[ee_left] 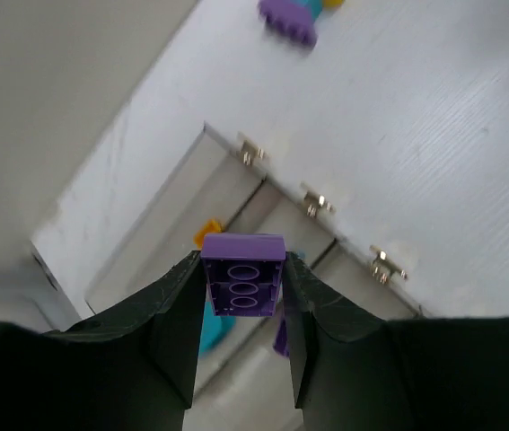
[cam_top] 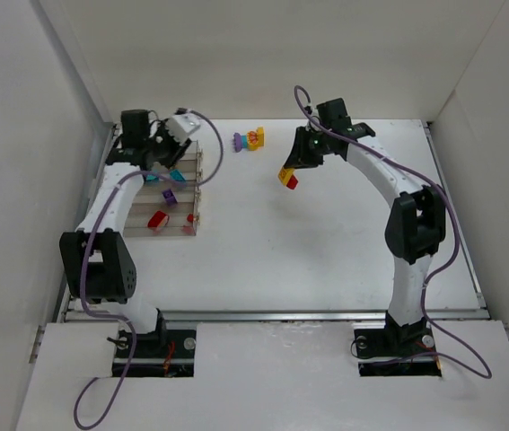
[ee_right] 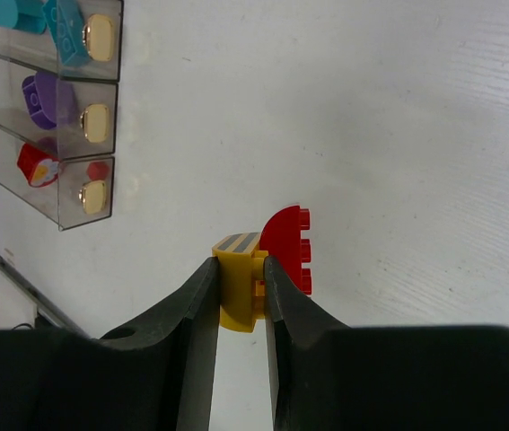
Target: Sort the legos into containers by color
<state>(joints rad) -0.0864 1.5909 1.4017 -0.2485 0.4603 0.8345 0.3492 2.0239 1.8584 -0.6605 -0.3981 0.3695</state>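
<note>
My left gripper (ee_left: 242,274) is shut on a purple lego (ee_left: 242,274) and hangs over the containers (cam_top: 171,193), a block of clear bins at the table's left. Cyan (ee_left: 209,330), orange (ee_left: 207,232) and purple pieces lie in the bins below. My right gripper (ee_right: 242,280) is shut on a yellow lego (ee_right: 239,285) with a red lego (ee_right: 287,244) stuck to it, raised above the table's middle (cam_top: 287,177). In the right wrist view the bins hold cyan (ee_right: 43,20), purple (ee_right: 46,97) and red (ee_right: 37,165) pieces. A small cluster of legos (cam_top: 250,139) lies near the back.
White walls close in the table (cam_top: 326,242) on the left, back and right. The containers sit against the left wall. Metal clasps (ee_left: 315,199) sit on the bins' right side.
</note>
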